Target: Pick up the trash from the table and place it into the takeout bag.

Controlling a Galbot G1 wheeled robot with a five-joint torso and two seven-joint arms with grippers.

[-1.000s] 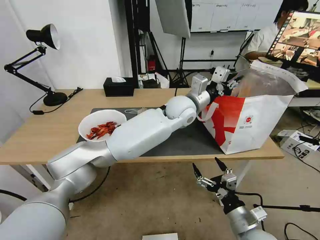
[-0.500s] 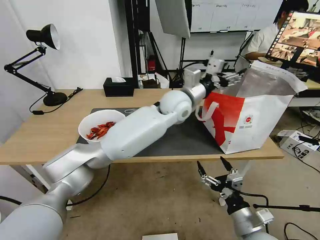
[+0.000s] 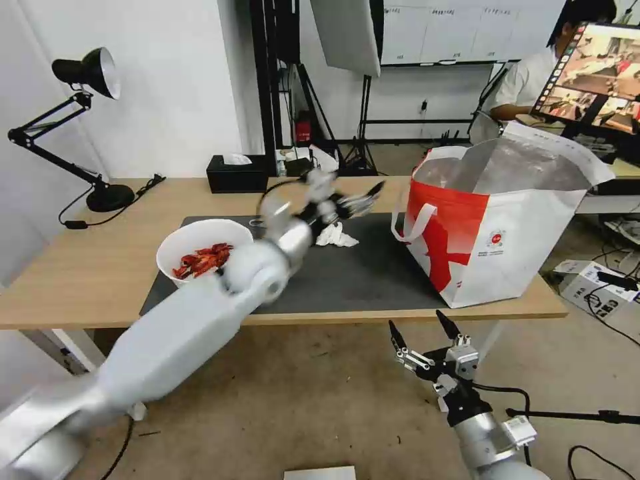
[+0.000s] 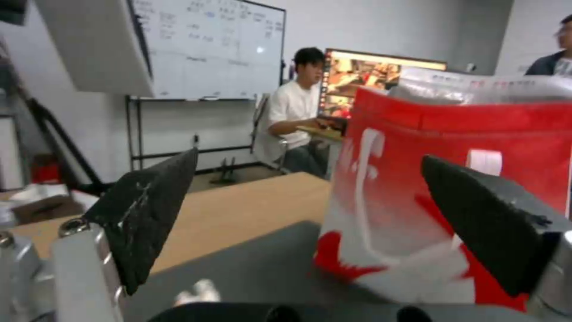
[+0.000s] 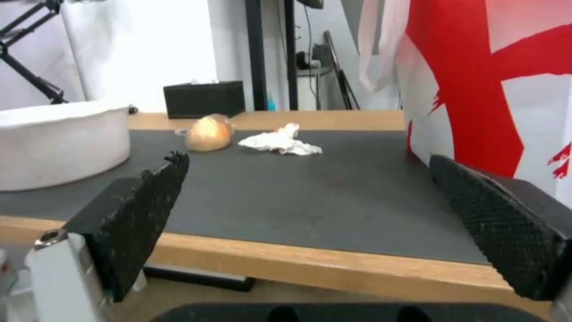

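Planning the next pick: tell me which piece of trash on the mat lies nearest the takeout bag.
The crumpled tissue: it lies closer to the bag than the beige lump or the bowl of shells.

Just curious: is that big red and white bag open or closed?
Open: the bag stands upright, its top gaping and silver lining showing.

**A:** What do you see behind your work area?

**B:** You face a white wall (image 3: 180, 80) with a whiteboard (image 3: 460, 30) on it, above a worn beige floor (image 3: 300, 407).

**A:** And the furnishings?

**B:** To your left stands a black articulated desk lamp (image 3: 73, 113). Black studio stands (image 3: 363, 113) carry a softbox panel (image 3: 343, 33). At far right glows a monitor (image 3: 600, 67); cables (image 3: 613, 267) and a small box (image 3: 590, 283) lie below it.
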